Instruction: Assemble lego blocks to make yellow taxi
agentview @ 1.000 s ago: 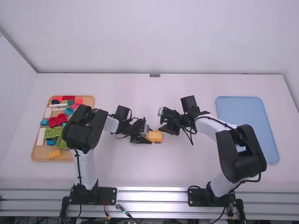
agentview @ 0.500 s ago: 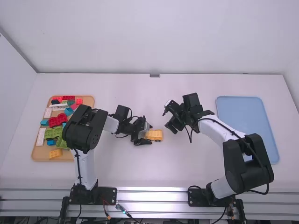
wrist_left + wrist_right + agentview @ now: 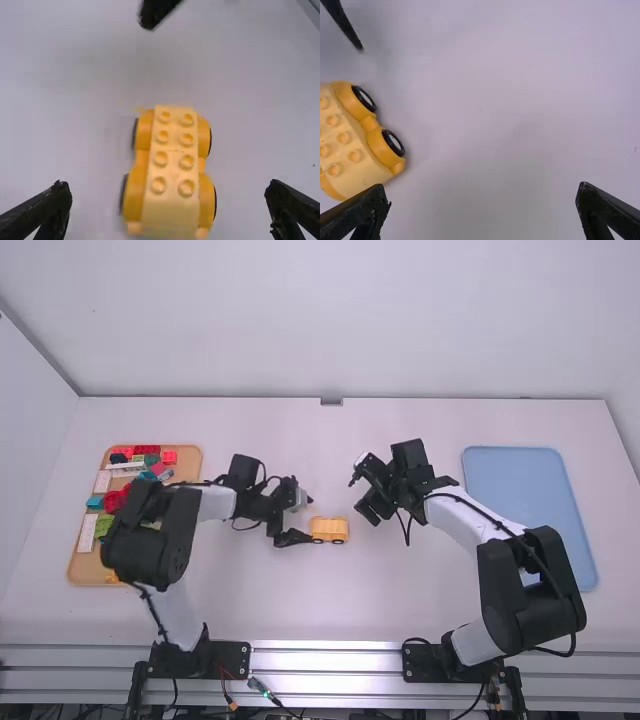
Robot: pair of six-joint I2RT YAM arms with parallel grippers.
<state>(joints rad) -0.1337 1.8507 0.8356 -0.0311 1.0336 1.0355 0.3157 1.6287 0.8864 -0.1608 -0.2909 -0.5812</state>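
1. The left gripper (image 3: 309, 518) is found open and empty, its two fingers spread wide.
2. The yellow toy-brick vehicle (image 3: 173, 170), a wheeled base in deeper yellow topped by a paler studded layer, is seen ahead of that gripper, in line with the gap between the fingers. No contact with either finger is noted.
3. The right gripper (image 3: 358, 490) is likewise found open and empty. It is positioned just beyond the vehicle's right-hand end and somewhat farther from the base of the arms, clear of the vehicle.
4. The vehicle is set on the white counter (image 3: 330, 610) between the two arms, near both grippers.
5. Progress: base and paler layer are joined, and the top studs are left exposed. The body is judged well advanced; whether a roof piece is still required cannot be told.
6. Loose plastic bricks in red, green, blue, white and pink are held in the orange-tan tray (image 3: 84, 568) at the left. A yellow brick (image 3: 112, 577), partly hidden by the left arm, is noted near its lower edge and may be wanted next.
7. The light blue rectangular tray (image 3: 530, 500) is located at the far right. Delivery of the finished taxi there is possible, but is not confirmed.
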